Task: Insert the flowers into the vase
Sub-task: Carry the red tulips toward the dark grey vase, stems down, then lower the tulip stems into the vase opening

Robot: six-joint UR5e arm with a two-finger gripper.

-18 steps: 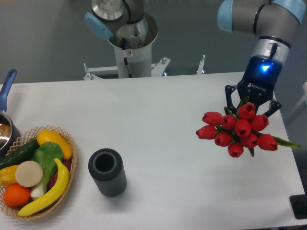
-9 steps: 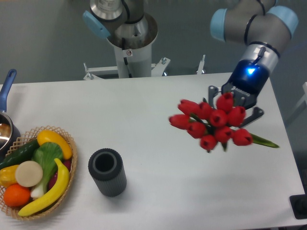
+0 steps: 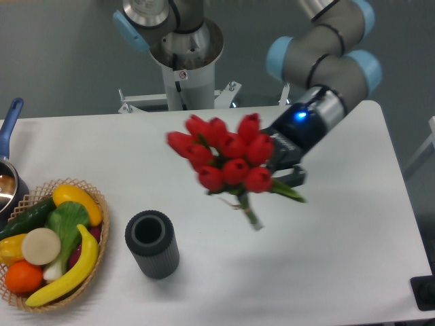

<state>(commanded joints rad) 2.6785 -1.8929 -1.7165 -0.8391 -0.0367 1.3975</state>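
One bunch of about nine flowers [image 3: 228, 161] hangs above the counter [image 3: 353, 224], clamped in the gripper [image 3: 284, 163], whose fingers are mostly hidden; one vase [image 3: 151, 244] stands apart, lower left.

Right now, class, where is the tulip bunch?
The tulip bunch hangs mid-frame above the table, held by the gripper on its right, up and right of the ribbed grey vase.

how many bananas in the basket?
2. One banana lies across the back of the wicker basket, above the greens. The other curves along its right rim down to the front. More could be hidden under the other produce.
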